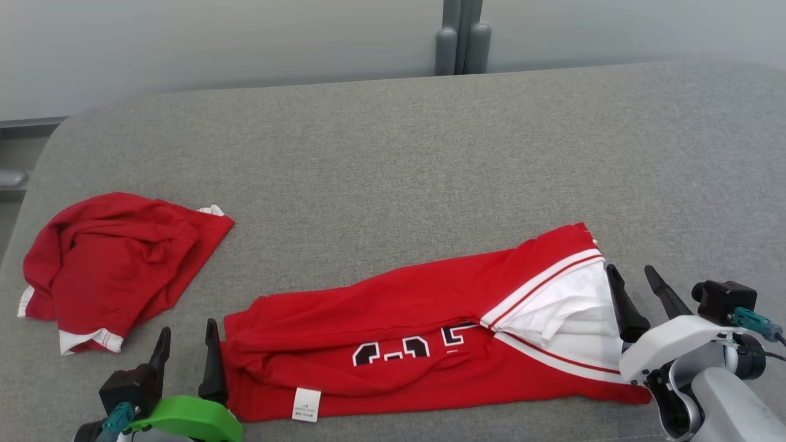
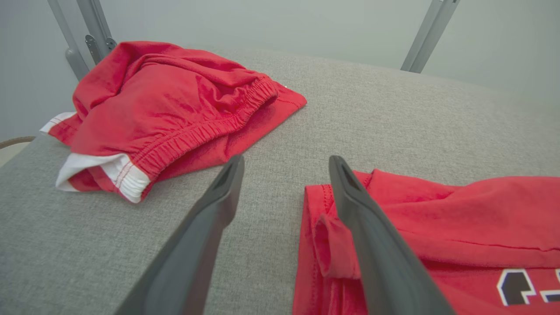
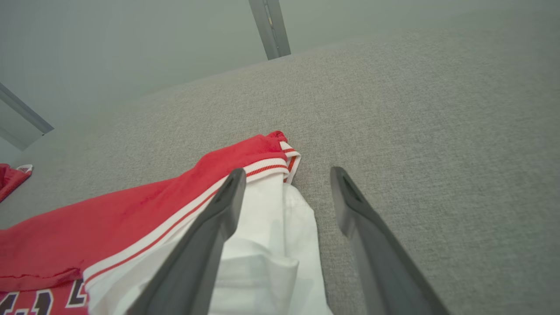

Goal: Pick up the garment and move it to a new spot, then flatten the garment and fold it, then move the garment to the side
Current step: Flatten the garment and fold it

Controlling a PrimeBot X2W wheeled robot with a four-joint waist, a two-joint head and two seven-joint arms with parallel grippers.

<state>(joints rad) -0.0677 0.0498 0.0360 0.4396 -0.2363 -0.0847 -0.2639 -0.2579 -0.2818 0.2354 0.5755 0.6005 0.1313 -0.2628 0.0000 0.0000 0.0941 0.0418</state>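
Observation:
The garment (image 1: pixel 417 319) is a red jersey with white trim and black numbers. It lies folded in a long strip along the front of the grey table (image 1: pixel 430 153). My left gripper (image 1: pixel 188 328) stands open at its left end, with one finger over the red edge (image 2: pixel 437 210) and the other over bare table. In the left wrist view nothing sits between the jaws of the left gripper (image 2: pixel 285 161). My right gripper (image 1: pixel 629 269) stands open at the right end. In the right wrist view the right gripper (image 3: pixel 288 172) has its left finger above the garment (image 3: pixel 131 218), over its white part.
A second red garment with an elastic waistband (image 1: pixel 116 258) lies crumpled at the table's left side, also seen as red shorts (image 2: pixel 175 105). Grey metal posts (image 1: pixel 462 43) stand behind the far edge. The table's rounded left corner lies close to that heap.

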